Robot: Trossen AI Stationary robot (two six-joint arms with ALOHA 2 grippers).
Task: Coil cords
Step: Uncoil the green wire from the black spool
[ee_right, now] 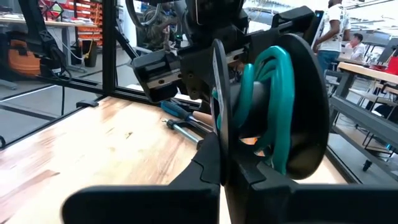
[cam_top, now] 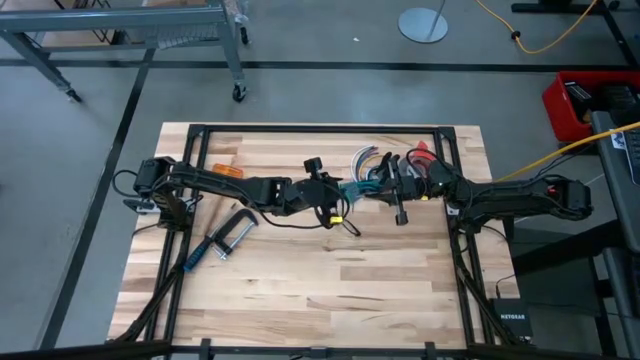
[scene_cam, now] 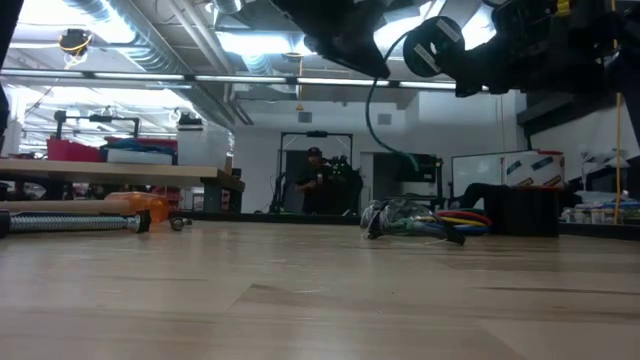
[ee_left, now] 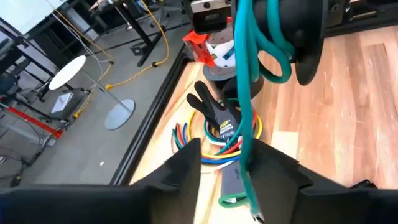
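A teal cord (ee_left: pixel 244 93) is partly wound on a black spool (ee_right: pixel 292 93), which my right gripper (ee_right: pixel 227 155) holds above the table's middle. The cord's free length hangs down from the spool (scene_cam: pixel 372 110) and passes between the fingers of my left gripper (ee_left: pixel 227 155). Those fingers stand apart, level with the spool and just to its left (cam_top: pixel 350 192). The cord's loose end (ee_left: pixel 236 199) curls below them. A thin black cable with a small yellow piece (cam_top: pixel 336 216) shows under my left wrist. My left gripper has the teal cord running close along the inner face of one finger (ee_left: pixel 267 165); I cannot tell whether it touches. My right gripper pinches the rim of the spool's thin flange (ee_right: pixel 216 124) between its two fingers, coming level from the table's right. The spool is lifted clear, its flanges on edge.
A bundle of multicoloured wires (cam_top: pixel 370 158) lies just beyond the grippers, with a red part (cam_top: pixel 420 155) beside it. A metal clamp with a blue handle (cam_top: pixel 225 238) lies at the left, and an orange piece (cam_top: pixel 226 170) beyond it. The near half of the table (cam_top: pixel 330 300) is bare wood.
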